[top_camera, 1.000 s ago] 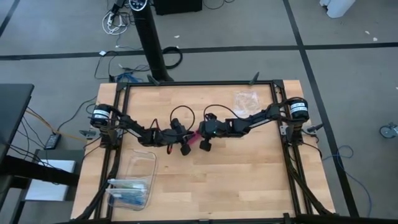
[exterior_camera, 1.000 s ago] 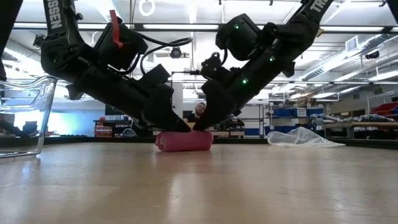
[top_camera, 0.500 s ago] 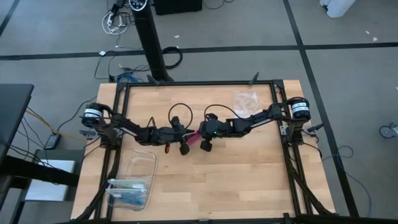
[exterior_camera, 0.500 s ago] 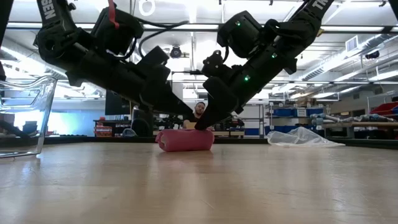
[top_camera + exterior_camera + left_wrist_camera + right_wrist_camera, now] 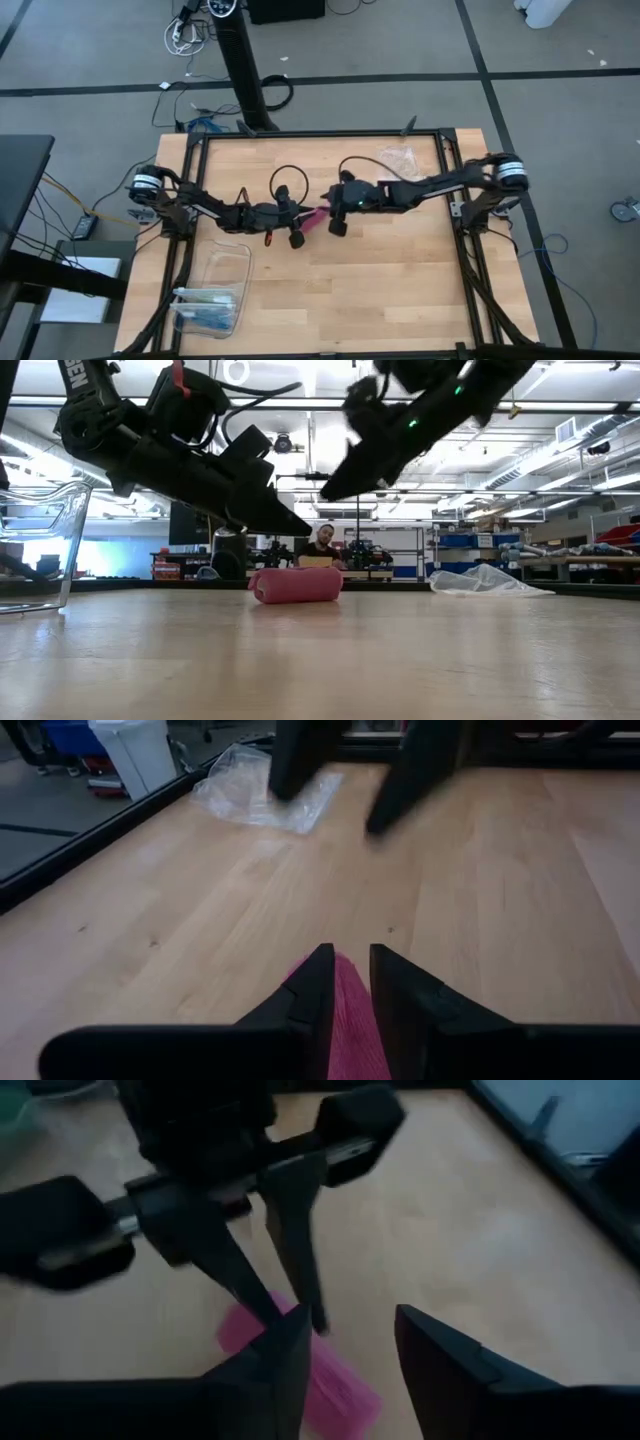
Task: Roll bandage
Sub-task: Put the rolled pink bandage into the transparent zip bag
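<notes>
the left gripper (image 5: 290, 525) hovers low over the near end of the magenta-pink rolled fabric bandage (image 5: 297, 584), jaws parted to a narrow slot and holding nothing — likely placed to steady the roll. the bandage lies at mid-table on the bare wooden tabletop (image 5: 380, 270), well clear of every edge. the right gripper (image 5: 345, 1350) hangs higher, jaws apart and empty — open room all round.

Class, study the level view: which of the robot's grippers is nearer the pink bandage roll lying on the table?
Left. The left gripper hangs just above the bandage, not touching it. The right gripper is open, higher up and clear of the roll.
</notes>
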